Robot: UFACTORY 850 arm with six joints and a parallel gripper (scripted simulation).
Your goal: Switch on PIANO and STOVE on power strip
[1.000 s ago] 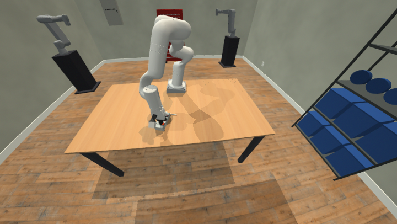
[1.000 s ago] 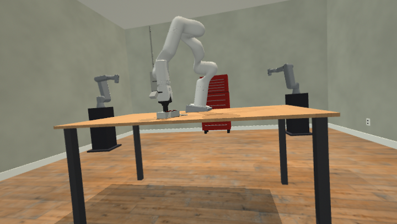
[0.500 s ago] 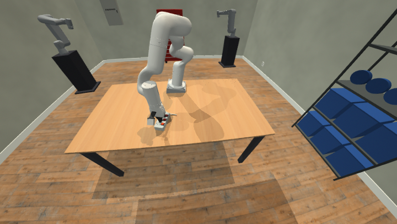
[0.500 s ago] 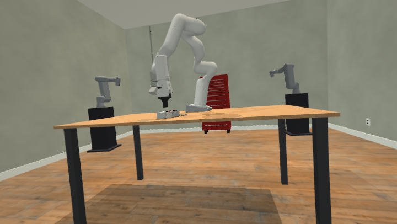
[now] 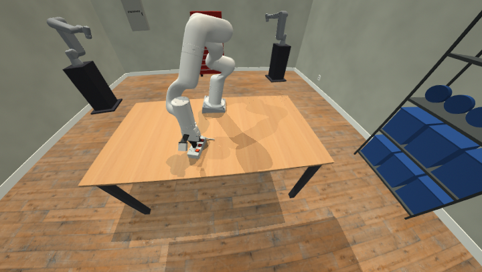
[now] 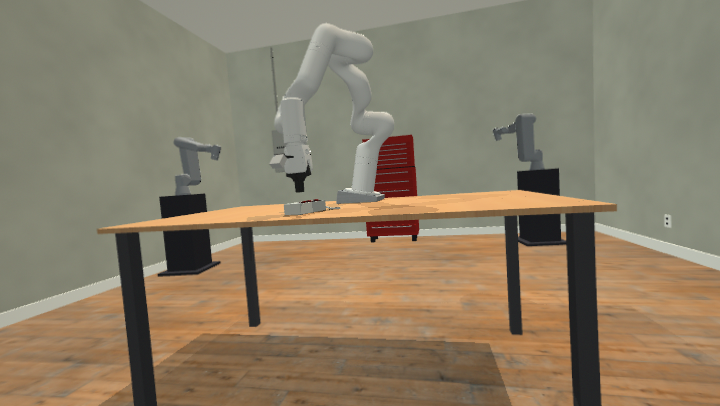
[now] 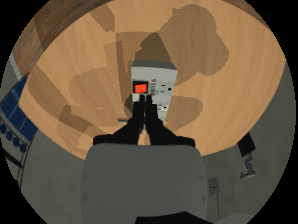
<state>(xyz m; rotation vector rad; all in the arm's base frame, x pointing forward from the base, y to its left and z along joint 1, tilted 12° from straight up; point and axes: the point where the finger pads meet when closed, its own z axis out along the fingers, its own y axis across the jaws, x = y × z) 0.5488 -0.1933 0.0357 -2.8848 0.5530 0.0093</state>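
Note:
A grey power strip (image 5: 197, 147) with red rocker switches lies flat on the wooden table, near its front middle. It also shows in the exterior view (image 6: 304, 206) and in the wrist view (image 7: 152, 86). My gripper (image 5: 193, 144) is shut and empty. Its black fingers point straight down and hover a short way above the strip, as the exterior view (image 6: 298, 189) shows. In the wrist view the closed fingertips (image 7: 144, 100) sit just below a lit red switch (image 7: 140, 87) at the strip's near end. The switch labels are too small to read.
The arm's base (image 5: 213, 105) is bolted on the table behind the strip. A thin cable stub (image 5: 209, 138) leaves the strip's far end. A shelf with blue bins (image 5: 428, 145) stands to the right of the table.

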